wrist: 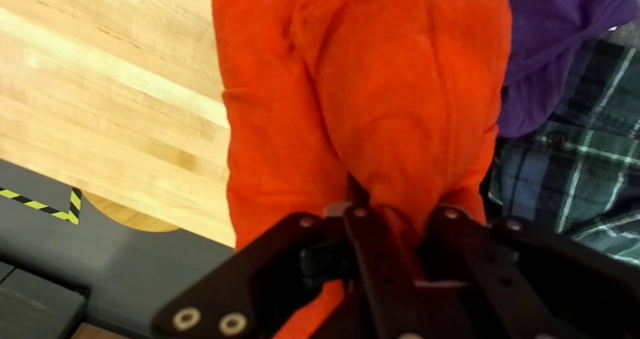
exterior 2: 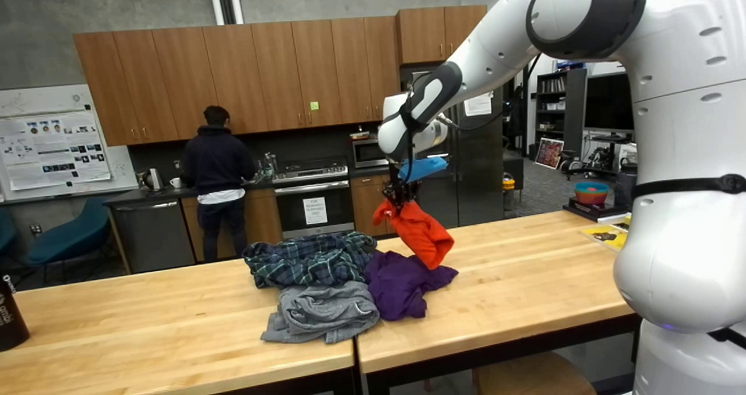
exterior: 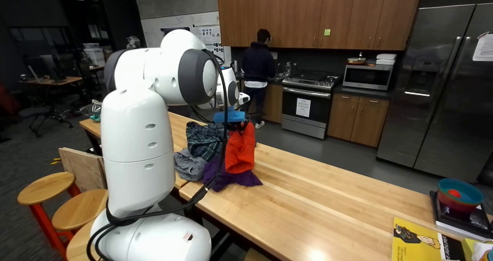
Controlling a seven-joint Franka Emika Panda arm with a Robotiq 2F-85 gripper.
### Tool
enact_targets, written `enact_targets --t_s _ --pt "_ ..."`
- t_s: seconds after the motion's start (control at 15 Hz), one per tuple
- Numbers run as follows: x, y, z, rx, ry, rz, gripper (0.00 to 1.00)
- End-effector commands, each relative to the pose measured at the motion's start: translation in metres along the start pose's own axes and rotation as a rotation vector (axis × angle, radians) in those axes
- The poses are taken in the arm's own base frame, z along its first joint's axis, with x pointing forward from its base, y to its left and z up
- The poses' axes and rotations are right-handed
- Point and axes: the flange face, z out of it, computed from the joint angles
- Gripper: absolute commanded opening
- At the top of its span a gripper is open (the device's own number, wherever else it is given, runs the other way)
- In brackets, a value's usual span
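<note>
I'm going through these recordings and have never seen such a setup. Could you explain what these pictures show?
The machine is a white robot arm. Two pictures come from cameras standing outside it; the third comes from a camera on its wrist, looking past the gripper. That gripper is closed on a red-orange cloth, which hangs down. On the wooden tabletop lie a purple cloth, a gray cloth and a plaid cloth. Behind, a person stands with back turned.

Glare on tabletop (exterior: 319,218), dim bkgd (exterior: 38,41), dark blurry tool (wrist: 405,219) in wrist vw
</note>
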Motion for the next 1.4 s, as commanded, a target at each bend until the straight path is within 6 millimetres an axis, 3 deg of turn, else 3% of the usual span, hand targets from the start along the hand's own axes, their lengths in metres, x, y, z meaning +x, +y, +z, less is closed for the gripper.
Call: enact_targets --t_s 0.0,0.47,0.8,0.87,1.0,1.13,1.33 --pt "0.025 -0.012 0.011 -0.022 -0.034 -0.019 0.05" --pt "0.052 -0.019 0.023 0.000 -0.068 -0.042 0.05" --pt "0.050 -0.047 0.026 0.033 -0.096 -0.076 0.05" --pt "0.047 -0.053 0.028 0.026 -0.102 -0.070 0.45" --pt "0.037 -0.064 0.031 0.014 -0.115 -0.084 0.49" --pt "0.028 -0.068 0.032 0.005 -0.118 -0.092 0.61" --pt "0.013 -0.051 0.027 -0.051 -0.110 -0.048 0.81"
